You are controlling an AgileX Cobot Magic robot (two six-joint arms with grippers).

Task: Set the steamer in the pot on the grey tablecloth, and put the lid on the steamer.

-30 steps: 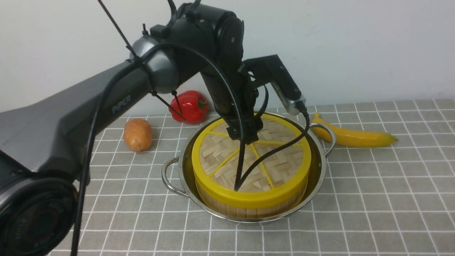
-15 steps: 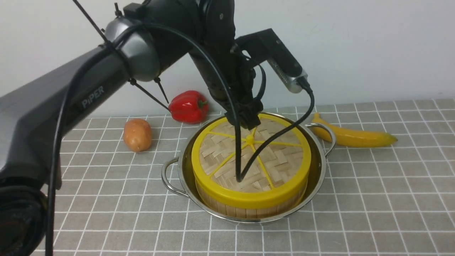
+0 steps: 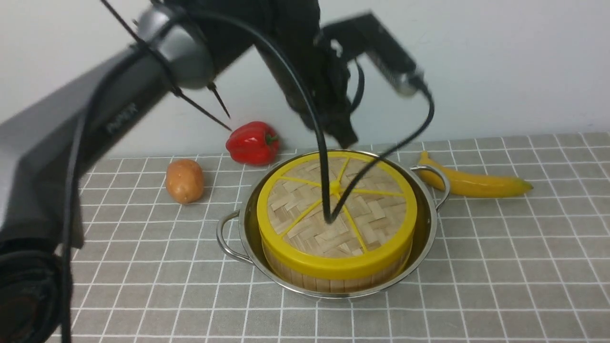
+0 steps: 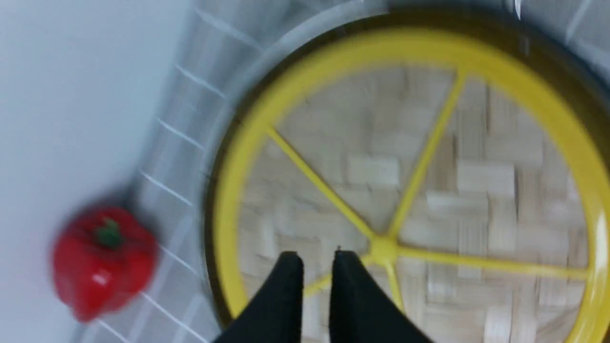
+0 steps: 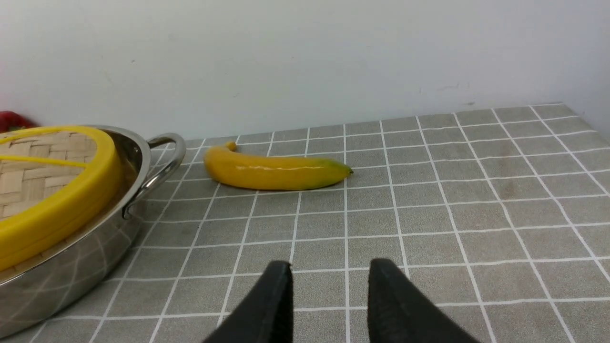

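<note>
The steel pot stands on the grey tablecloth. Inside it sits the bamboo steamer, and the woven lid with yellow rim and spokes lies flat on top. My left gripper hangs above the lid's far edge, clear of it. In the blurred left wrist view its fingers are drawn nearly together beside the lid's knob, holding nothing. My right gripper stands part open, well above bare cloth, to the right of the pot.
A red pepper and a potato lie behind the pot on the left. A banana lies behind its right handle. The white wall runs along the back edge of the cloth. The left arm's cable dangles over the lid.
My left gripper has risen off the lid's knob, moved up and slightly back, and its jaws have drawn in from wide. The lid stays put on the steamer.
</note>
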